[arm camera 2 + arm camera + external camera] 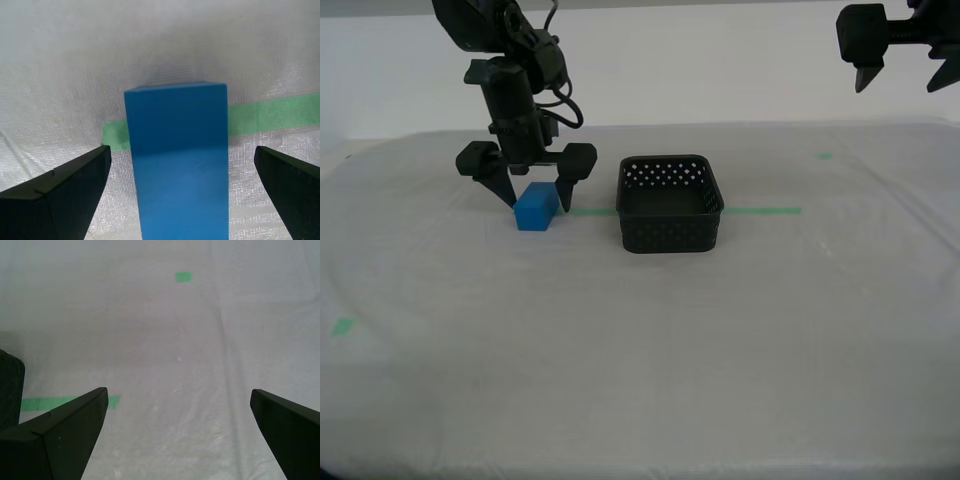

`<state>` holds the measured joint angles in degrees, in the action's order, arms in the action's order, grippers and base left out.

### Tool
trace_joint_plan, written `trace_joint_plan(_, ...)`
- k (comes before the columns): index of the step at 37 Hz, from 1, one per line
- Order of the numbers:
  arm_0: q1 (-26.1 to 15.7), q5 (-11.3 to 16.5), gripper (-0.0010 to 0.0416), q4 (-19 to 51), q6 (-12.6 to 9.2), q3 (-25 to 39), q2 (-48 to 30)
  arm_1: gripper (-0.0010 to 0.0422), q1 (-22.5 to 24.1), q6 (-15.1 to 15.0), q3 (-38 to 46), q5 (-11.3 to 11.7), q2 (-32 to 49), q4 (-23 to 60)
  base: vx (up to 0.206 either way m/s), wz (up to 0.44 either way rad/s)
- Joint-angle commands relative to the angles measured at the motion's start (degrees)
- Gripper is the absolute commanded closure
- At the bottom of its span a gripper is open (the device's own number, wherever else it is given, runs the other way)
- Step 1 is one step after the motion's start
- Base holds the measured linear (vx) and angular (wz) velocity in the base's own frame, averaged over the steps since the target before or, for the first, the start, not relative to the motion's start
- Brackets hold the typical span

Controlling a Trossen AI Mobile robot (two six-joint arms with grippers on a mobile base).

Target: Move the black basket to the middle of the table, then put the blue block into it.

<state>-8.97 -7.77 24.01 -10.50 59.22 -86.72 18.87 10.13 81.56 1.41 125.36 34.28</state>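
Observation:
The blue block [536,210] rests on the table [640,350], left of centre in the exterior view. My second gripper [533,197] is lowered over it, open, with one finger on each side and a gap to both. Seen from the second wrist, the blue block [177,160] fills the space between the spread fingers [60,192]. The black basket [669,203] stands empty just to the block's right in the exterior view, on the green tape line. My first gripper [902,78] hangs high at the exterior view's upper right, open, with nothing between its fingers [55,440].
A green tape line [760,211] runs across the cloth under the basket. Small green tape marks lie at the exterior view's far right [825,156] and near left [342,326]. The basket's corner [10,390] shows at the edge of the first wrist view.

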Motion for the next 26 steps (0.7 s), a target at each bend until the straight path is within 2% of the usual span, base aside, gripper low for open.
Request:
trace_joint_plan(1, -0.1, 0.0, 0.0007, 0.0, 0.0, 0.0, 0.0, 0.0025, 0.0, 0.0, 0.0, 0.2, 0.0, 0.0, 0.000, 0.000)
trace_joint_plan(9, -0.1, 0.0, 0.0007, 0.0, 0.0, 0.0, 0.0, 0.0076, 0.0, 0.4, 0.0, 0.1, 0.0, 0.0, 0.000, 0.000)
trace_joint_plan(15, -0.1, 0.0, 0.0007, 0.0, 0.0, 0.0, 0.0, 0.0140, 0.0, 0.5, 0.0, 0.1, 0.0, 0.4, 0.000, 0.000)
trace_joint_plan(20, -0.1, 0.0, 0.0007, 0.0, 0.0, 0.0, 0.0, 0.0197, 0.0, 2.3, 0.0, 0.1, 0.0, 0.3, 0.000, 0.000)
trace_joint_plan(26, -0.1, 0.0, 0.0007, 0.0, 0.0, 0.0, 0.0, 0.0269, 0.0, 2.6, 0.0, 0.1, 0.0, 0.3, 0.000, 0.000)
